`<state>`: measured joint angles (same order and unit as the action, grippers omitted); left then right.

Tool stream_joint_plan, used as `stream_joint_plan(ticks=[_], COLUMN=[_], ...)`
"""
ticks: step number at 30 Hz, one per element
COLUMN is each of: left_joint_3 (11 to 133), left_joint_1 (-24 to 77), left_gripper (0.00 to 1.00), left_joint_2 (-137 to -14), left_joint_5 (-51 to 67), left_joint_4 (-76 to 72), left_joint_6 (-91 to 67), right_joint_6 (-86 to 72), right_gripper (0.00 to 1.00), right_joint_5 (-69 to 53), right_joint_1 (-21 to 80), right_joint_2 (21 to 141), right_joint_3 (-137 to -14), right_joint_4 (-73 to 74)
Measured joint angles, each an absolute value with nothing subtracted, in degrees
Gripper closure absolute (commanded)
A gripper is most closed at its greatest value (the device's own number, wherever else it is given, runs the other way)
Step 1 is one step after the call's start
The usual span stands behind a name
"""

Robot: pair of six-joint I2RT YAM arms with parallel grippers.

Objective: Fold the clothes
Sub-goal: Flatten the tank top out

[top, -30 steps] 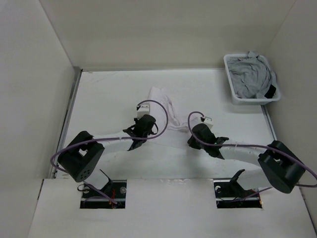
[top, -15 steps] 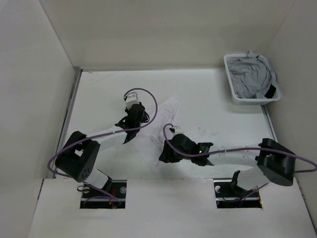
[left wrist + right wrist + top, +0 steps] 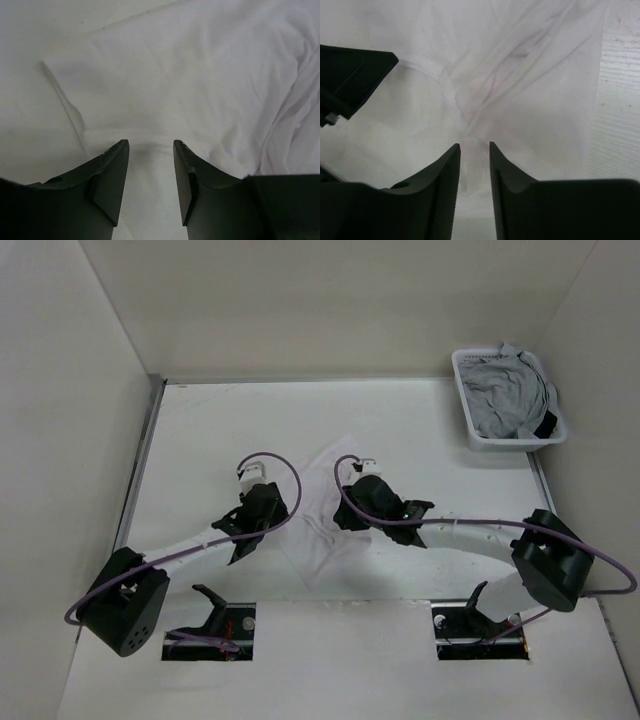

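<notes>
A thin white garment (image 3: 318,540) lies rumpled at mid-bench (image 3: 200,430) between two robot arms, whose wrists cover parts of it from above. The left gripper (image 3: 150,145) hangs over a hemmed edge, jaws open. The right gripper (image 3: 475,146) hangs above the cloth, its jaws a little open with nothing between them. In a far-right basket (image 3: 462,390), a grey garment (image 3: 505,400) carries a black patch (image 3: 546,425), too small to read.
</notes>
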<state>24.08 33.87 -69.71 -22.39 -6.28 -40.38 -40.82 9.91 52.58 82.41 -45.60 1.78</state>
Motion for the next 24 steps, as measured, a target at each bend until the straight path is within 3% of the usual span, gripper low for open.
stream_joint_plan(ticks=[18, 24], left_joint_3=[23.5, 23.1], left_joint_1=[41.3, 41.3], left_gripper=[0.61, 0.61], left_joint_2=[-73.4, -74.3], left_joint_5=[-18.3, -18.3], left_joint_4=[-8.4, -10.3], left_joint_6=[-44.1, -44.8], right_joint_6=[-39.4, -39.4], right_gripper=[0.59, 0.65], right_joint_5=[9.4, 8.3], right_joint_1=[53.3, 53.4], right_joint_2=[90.8, 93.5], right_joint_3=[-49.3, -50.4], right_joint_4=[2.0, 1.7])
